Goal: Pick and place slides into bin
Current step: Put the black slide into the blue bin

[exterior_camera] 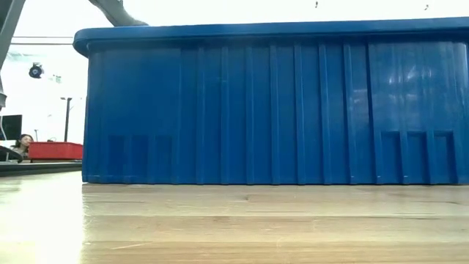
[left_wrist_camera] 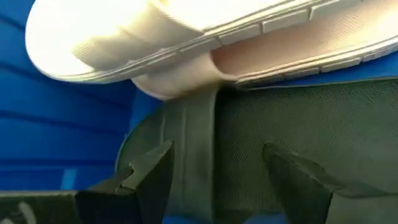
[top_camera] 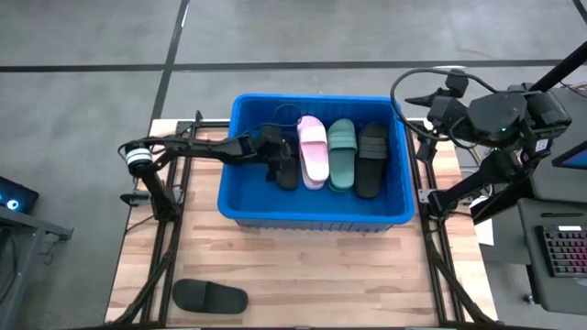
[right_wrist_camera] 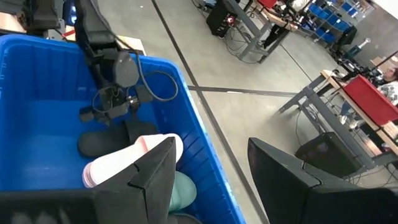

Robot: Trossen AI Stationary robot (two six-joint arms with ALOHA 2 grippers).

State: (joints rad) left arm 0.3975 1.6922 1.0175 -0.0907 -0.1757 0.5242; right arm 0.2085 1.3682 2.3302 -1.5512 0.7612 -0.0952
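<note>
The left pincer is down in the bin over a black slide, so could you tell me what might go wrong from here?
1. The left pincer sits open, close above the black slide inside the bin; lifting out, a finger could snag the strap and drag it.
2. The pink slides lie right beside it and could get nudged.
3. Another black slide lies on the table at its near edge, far from the bin, a long reach.

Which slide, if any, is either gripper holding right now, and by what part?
None. The left gripper stands open over the black slide in the bin; the right gripper is open outside it.
</note>
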